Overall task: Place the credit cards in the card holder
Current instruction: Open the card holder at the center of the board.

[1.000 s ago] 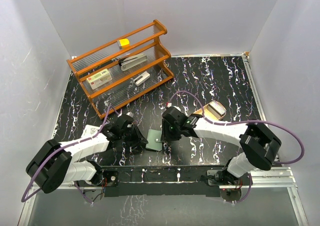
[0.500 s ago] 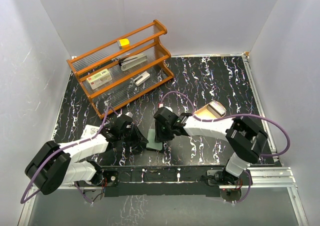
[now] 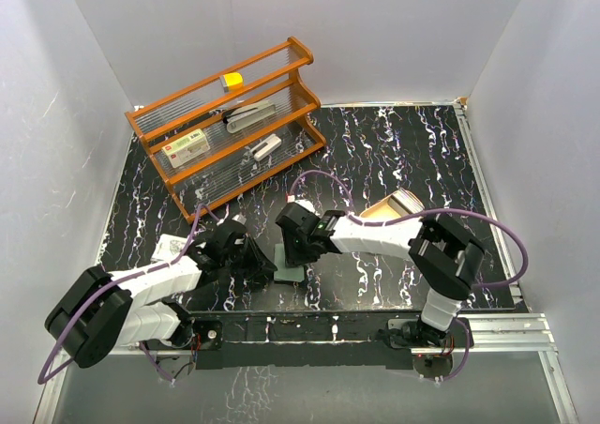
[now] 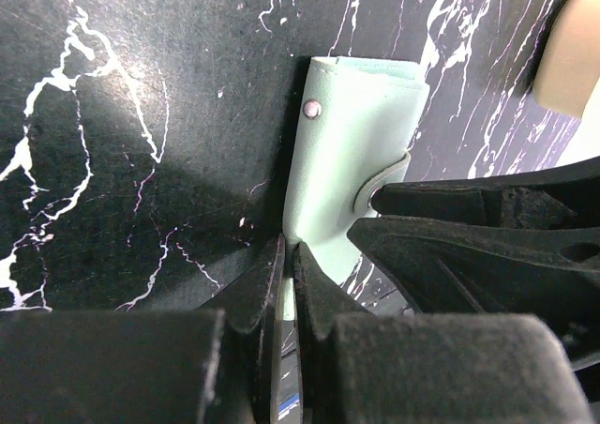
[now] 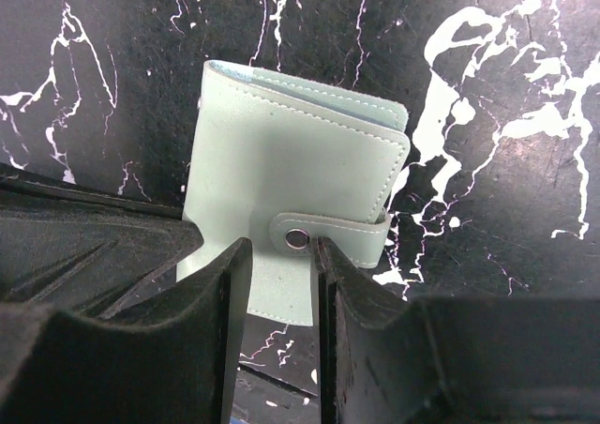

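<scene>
Pale-green stitched folding card holder (image 3: 289, 261) w/ a small metal snap lies flat on the black white-veined marble-look table (image 3: 394, 152), near the front edge and approx. centre, between the two arms. It's folded shut, and the tab is snapped across its near-right edge in the right wrist view (image 5: 291, 189). Left gripper (image 3: 262, 266) sits low just left of the holder, its tips (image 4: 289, 248) right at the holder's near-left corner (image 4: 352, 152). Its fingers are almost together, clamped on the holder's left edge. Right gripper (image 3: 298, 250) reaches in from the right and stands over the holder's far-right part. In its own cam the fingers (image 5: 281, 244) are a narrow gap apart, one either side of the snap, w/ holder surface showing between them. Can't tell if the tips touch it. A whitish flat card w/ small print (image 3: 169, 247) peeks out by the left forearm, near-left, well apart from the holder. Far-left stands an orange wooden two-tier rack (image 3: 302, 51) holding a white box w/ red label (image 3: 186, 147), a small yellow block (image 3: 232, 80) and greyish items. A tan tray (image 3: 405, 199) is partly hidden behind the right arm, right of centre.
</scene>
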Robot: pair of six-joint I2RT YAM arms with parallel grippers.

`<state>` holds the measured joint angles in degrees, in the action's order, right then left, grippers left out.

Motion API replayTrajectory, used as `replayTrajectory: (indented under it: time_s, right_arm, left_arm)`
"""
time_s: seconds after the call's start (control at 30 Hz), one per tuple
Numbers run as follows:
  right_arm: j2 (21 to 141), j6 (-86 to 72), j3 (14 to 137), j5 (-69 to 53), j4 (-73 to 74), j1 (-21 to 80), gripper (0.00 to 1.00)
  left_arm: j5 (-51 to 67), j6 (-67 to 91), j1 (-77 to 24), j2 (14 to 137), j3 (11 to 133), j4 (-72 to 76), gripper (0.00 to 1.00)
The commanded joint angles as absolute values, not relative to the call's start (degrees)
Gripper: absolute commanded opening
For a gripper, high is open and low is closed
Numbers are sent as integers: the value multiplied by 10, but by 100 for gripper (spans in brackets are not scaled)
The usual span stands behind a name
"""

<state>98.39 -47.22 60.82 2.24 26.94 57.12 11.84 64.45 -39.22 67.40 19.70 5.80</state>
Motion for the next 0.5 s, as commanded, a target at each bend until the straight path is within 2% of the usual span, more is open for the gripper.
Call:
replayTrajectory:
  time_s: [0.0, 0.13, 0.3, 0.47]
  right_arm:
    - [1023, -453, 642, 104, 303, 583, 30]
    - [1040, -448, 657, 146, 332, 597, 29]
    - [1051, -445, 664, 194, 352, 610, 22]
    - [1055, -438, 662, 221, 356, 614, 6]
  left_arm:
    - [131, 650, -396, 659, 192, 63, 0]
    - [128, 649, -396, 658, 195, 59, 0]
    - [125, 648, -396, 656, 195, 54, 0]
    - [126, 650, -396, 650, 191, 52, 0]
